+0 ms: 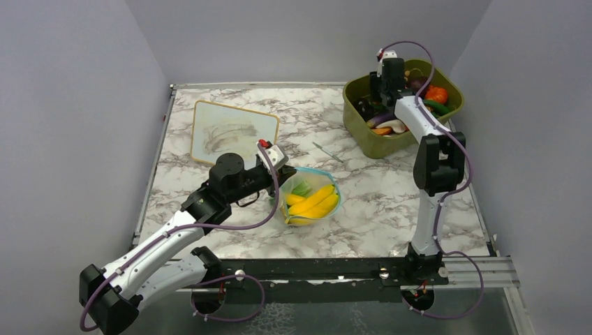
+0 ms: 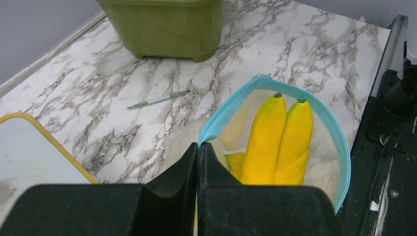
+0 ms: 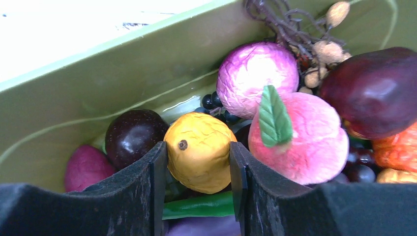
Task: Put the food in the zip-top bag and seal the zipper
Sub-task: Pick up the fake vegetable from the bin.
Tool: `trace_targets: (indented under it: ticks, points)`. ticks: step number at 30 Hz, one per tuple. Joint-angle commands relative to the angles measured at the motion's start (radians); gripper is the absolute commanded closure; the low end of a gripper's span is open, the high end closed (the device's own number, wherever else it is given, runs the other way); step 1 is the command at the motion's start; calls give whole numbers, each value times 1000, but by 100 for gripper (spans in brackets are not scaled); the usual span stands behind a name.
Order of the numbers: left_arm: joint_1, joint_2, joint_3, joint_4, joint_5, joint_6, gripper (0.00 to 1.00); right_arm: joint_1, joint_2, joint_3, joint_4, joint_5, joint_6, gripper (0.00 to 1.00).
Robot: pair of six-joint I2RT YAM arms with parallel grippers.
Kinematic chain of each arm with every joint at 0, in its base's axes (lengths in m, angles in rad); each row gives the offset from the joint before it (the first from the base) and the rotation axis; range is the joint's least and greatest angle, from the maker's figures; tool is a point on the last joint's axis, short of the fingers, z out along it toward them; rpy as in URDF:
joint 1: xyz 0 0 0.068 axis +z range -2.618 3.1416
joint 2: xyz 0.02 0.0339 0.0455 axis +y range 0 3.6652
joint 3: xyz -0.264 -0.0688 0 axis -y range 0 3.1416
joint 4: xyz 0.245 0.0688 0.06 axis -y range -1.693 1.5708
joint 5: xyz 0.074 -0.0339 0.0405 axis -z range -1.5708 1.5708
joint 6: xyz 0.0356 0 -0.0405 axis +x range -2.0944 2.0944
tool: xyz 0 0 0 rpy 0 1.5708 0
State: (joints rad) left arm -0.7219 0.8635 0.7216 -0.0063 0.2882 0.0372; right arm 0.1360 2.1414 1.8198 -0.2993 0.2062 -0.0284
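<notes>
We note left gripper (image 2: pixel 197 150) clamped on bag (image 2: pixel 322 142) rim, right gripper (image 3: pixel 198 164) jaws pressing yellow fruit (image 3: pixel 199 142) in tub (image 3: pixel 98 83). Risk: round fruit squirts out; rim slips, mouth collapses.

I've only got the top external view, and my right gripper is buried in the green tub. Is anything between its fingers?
Observer: Yes. Right wrist view: the right gripper has both fingers against a bumpy yellow fruit.
Operator: Anything crowding it?
Observer: A pink fruit with a green leaf sits right beside one finger.
Operator: Left gripper?
Observer: Left wrist view: the left gripper is shut on the zipper at the zip-top bag's mouth.
</notes>
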Motion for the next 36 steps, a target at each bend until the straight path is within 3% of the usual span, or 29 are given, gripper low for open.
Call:
trace_targets:
  ticks: [1,9,20,29,36]
  points:
    - [1,-33,-17,56,-32,9,100,-6,-105,-29,-23,-29,23,72]
    - [1,-49,-21,49,-49,10,100,-4,-275,-190,15,-80,109,72]
    - [1,-52,-29,52,-57,10,100,13,-601,-409,-69,-129,243,73]
    - [1,-49,-37,58,-59,0,100,30,-907,-597,-109,-413,286,73]
    - [1,-23,-22,32,-65,-8,100,43,-1139,-766,-30,-662,401,75]
